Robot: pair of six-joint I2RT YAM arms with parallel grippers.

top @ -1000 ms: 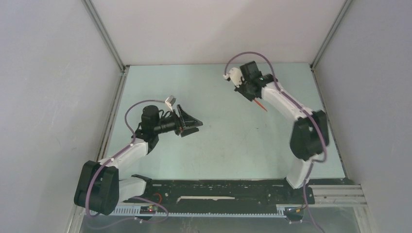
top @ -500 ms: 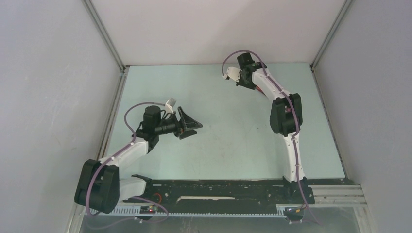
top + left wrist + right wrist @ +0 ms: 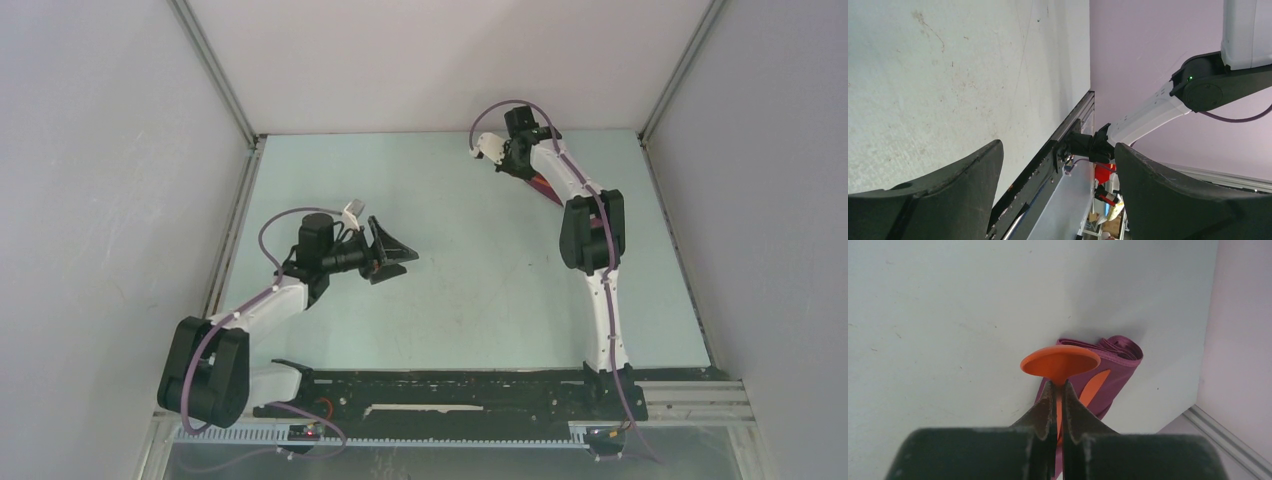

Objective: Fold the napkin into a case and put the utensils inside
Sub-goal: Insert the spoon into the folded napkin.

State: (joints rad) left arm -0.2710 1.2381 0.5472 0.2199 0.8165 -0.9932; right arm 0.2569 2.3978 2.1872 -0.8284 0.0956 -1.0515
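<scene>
My left arm bends in from the near left. The left gripper (image 3: 392, 255) is turned sideways above the pale green table (image 3: 470, 300), its jaws spread wide and empty. My right arm stretches to the far right, where the right gripper (image 3: 1058, 399) pinches the handle of the orange-red plastic spoon (image 3: 1060, 361). Just beyond the spoon's round bowl lies the folded plum-purple cloth case (image 3: 1120, 362). A slim orange-red stick (image 3: 1095, 386) shows against it, and I cannot tell whether it is tucked in or lying on top.
</scene>
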